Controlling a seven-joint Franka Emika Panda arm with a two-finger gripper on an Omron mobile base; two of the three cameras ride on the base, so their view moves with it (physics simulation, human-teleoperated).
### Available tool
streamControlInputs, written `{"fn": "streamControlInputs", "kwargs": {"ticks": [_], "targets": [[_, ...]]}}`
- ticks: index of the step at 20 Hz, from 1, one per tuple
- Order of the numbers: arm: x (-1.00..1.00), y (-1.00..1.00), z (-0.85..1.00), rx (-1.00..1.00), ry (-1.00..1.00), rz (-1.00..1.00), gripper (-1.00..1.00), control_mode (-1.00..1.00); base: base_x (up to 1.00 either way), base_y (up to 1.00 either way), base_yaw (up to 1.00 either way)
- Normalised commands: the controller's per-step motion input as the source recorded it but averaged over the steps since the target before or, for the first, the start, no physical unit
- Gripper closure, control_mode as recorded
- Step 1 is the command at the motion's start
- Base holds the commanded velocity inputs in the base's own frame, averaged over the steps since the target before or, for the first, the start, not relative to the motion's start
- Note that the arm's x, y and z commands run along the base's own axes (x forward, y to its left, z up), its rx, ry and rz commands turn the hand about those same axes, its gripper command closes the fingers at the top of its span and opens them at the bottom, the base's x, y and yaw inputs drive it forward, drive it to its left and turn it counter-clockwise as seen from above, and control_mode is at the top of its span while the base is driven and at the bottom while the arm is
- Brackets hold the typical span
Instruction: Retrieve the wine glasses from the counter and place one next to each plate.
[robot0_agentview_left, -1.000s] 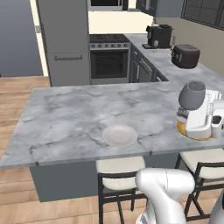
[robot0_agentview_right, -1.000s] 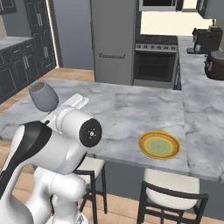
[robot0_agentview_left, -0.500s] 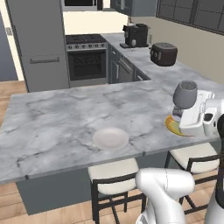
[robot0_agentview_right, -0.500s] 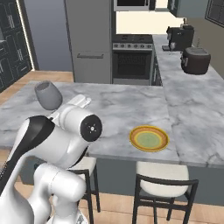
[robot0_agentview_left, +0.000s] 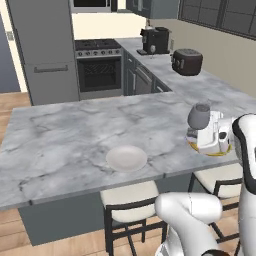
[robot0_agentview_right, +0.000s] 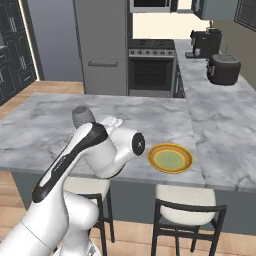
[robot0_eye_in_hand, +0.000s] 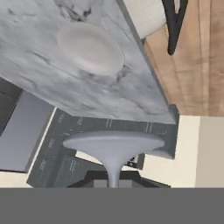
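You get no readable text here. No labels, brands or numbers show on any appliance or surface.

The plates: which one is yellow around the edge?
The yellow-rimmed plate with the greenish middle, sitting right by the gripper holding the wine glass. The other plate is plain white.

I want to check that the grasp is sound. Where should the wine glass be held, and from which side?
Take the wine glass by its thin stem, coming from the side. The rounded bowl is wide and the foot is flat, so probably only the stem fits narrow jaws. The gripper is shut on it there.
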Motion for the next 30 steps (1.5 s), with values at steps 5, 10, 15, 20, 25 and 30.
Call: {"fn": "streamControlInputs", "kwargs": {"ticks": [5, 10, 15, 20, 25, 30], "targets": [[0.52, -0.16, -0.64, 0.0, 0.0, 0.26, 1.0, -1.0, 0.0, 0.0, 0.0], [0.38, -0.02, -0.53, -0.02, 0.0, 0.17, 1.0, -1.0, 0.0, 0.0, 0.0], [0.39, 0.09, -0.39, -0.04, 0.0, 0.02, 1.0, -1.0, 0.0, 0.0, 0.0], [0.38, 0.05, -0.32, -0.02, 0.0, 0.0, 1.0, -1.0, 0.0, 0.0, 0.0], [0.4, 0.17, -0.33, -0.04, 0.0, 0.0, 1.0, -1.0, 0.0, 0.0, 0.0], [0.5, 0.14, -0.32, -0.03, 0.03, 0.0, 1.0, -1.0, 0.0, 0.0, 0.0]]}}
